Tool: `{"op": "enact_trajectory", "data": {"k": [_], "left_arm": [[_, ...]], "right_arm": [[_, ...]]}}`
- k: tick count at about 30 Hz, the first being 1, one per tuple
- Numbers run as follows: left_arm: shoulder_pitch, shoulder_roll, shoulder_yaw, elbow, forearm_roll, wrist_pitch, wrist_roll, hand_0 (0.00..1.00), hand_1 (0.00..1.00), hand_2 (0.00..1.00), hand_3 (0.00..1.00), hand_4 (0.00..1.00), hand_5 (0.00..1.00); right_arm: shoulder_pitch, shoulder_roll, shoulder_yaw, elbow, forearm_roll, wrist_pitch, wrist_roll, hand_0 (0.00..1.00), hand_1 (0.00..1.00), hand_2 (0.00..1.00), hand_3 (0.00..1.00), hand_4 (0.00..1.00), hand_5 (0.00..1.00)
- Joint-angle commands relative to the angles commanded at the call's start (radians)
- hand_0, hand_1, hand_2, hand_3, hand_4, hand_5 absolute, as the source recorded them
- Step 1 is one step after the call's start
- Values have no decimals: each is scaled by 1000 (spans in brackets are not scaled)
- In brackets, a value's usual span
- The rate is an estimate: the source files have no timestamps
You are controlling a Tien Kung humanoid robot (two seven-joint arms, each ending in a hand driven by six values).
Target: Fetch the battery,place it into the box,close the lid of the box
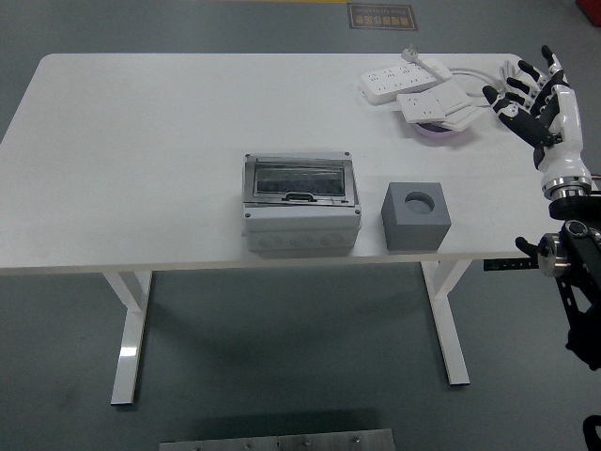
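We take this for a lab or workshop. Our white table (pixel 141 169) stands on a bare grey floor (pixel 282 376); at 1 o'clock lie power strips (pixel 413 85), at 6 a metal plate (pixel 277 440), at 12 a floor sign (pixel 381 15).

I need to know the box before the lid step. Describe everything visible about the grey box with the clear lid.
The box is a light grey, plastic-looking rectangular enclosure with a smoky see-through lid, a dark latch at the lid's front edge and screws at the corners. Round knockout marks line its front wall. The lid looks shut and flat. It stands near the white table's front edge, near the middle, just left of a grey block with a round hole, apart from it. No hand touches it.
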Motion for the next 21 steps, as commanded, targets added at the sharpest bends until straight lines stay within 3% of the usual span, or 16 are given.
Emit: {"op": "enact_trajectory", "data": {"k": [10,21], "left_arm": [[-3,2,12,-3,8,17,22,668,676,544,536,325,2],[-5,1,21,-6,14,38,36,668,670,546,540,342,2]], "right_arm": [[-1,-1,16,12,2,3,-6,830,828,875,961,998,523],[-1,1,20,20,1,4,-17,833,829,874,955,998,542]]}}
